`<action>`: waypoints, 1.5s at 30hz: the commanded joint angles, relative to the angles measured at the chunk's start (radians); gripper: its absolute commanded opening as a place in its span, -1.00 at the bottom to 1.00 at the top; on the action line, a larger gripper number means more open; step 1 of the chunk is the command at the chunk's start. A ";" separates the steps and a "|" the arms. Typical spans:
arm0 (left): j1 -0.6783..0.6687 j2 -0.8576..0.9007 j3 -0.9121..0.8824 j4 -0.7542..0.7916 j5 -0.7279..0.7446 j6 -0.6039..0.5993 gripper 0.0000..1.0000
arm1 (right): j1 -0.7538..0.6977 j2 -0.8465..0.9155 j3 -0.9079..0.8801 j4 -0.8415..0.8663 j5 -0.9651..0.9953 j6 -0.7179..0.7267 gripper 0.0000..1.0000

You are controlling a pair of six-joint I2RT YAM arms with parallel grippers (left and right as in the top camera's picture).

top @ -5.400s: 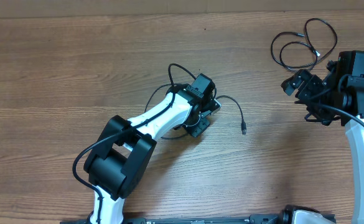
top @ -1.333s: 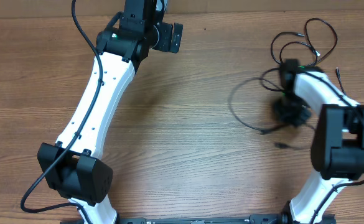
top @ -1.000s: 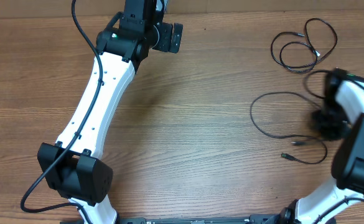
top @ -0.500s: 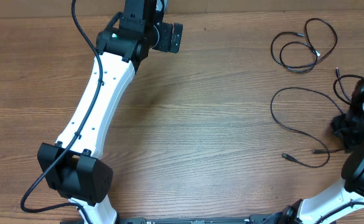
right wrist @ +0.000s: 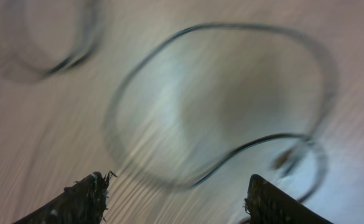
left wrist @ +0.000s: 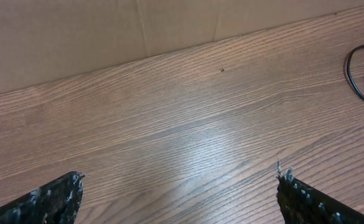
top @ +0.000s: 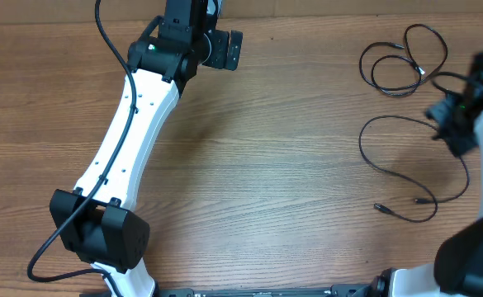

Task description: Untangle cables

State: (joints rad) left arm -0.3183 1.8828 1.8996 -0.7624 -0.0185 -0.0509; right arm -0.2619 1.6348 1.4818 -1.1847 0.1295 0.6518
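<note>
Two thin black cables lie on the wooden table at the right. A coiled cable (top: 394,91) sits at the far right corner. A longer cable (top: 362,142) sweeps in a wide open curve below it, with its plug ends (top: 378,208) toward the front. My right gripper (top: 454,125) hovers over that curve's right side. In the right wrist view the right gripper (right wrist: 178,199) is open and empty, with the blurred cable (right wrist: 250,144) on the table beyond it. My left gripper (top: 229,49) is at the far edge, and the left wrist view shows the left gripper (left wrist: 178,199) wide open over bare wood.
A brown cardboard wall (left wrist: 169,25) runs along the table's far edge, just beyond the left gripper. A bit of the coiled cable (left wrist: 348,65) shows at the right edge of the left wrist view. The left arm (top: 125,132) stretches diagonally across the table's left half.
The right gripper dragged the longer cable toward the right front, opened and let it go, then rose toward the far side. The cable now lies spread out. The left arm rose and moved to the far edge.
</note>
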 commanded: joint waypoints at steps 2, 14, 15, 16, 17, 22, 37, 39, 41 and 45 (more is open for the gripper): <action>0.004 -0.019 0.015 0.003 0.011 -0.009 0.99 | 0.201 -0.021 0.013 0.002 -0.098 -0.048 0.41; 0.004 -0.019 0.015 0.003 0.011 -0.009 0.99 | 0.373 -0.241 0.013 -0.079 -0.140 -0.044 0.43; 0.004 -0.019 0.015 0.003 0.011 -0.009 0.99 | 0.373 -0.269 0.013 -0.088 -0.159 -0.054 0.43; 0.004 -0.019 0.015 0.003 0.011 -0.009 0.99 | 0.373 -0.303 0.013 -0.097 -0.184 -0.085 0.43; 0.004 -0.019 0.015 0.003 0.011 -0.009 0.99 | 0.373 -0.330 0.013 -0.104 -0.200 -0.113 0.44; 0.004 -0.019 0.015 0.003 0.011 -0.009 0.99 | 0.373 -0.465 0.013 -0.157 -0.206 -0.137 1.00; 0.004 -0.019 0.015 0.003 0.011 -0.009 0.99 | 0.373 -0.507 0.013 -0.162 -0.148 -0.246 1.00; 0.004 -0.019 0.015 0.003 0.011 -0.009 0.99 | 0.373 -0.526 0.011 -0.163 -0.150 -0.269 1.00; 0.004 -0.019 0.015 0.003 0.011 -0.009 0.99 | 0.373 -0.545 0.009 -0.167 -0.149 -0.270 1.00; 0.004 -0.019 0.015 0.003 0.011 -0.009 0.99 | 0.373 -0.601 -0.055 -0.139 -0.146 -0.313 1.00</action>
State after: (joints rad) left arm -0.3183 1.8828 1.8996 -0.7624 -0.0185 -0.0505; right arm 0.1120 1.0935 1.4750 -1.3426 -0.0319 0.4099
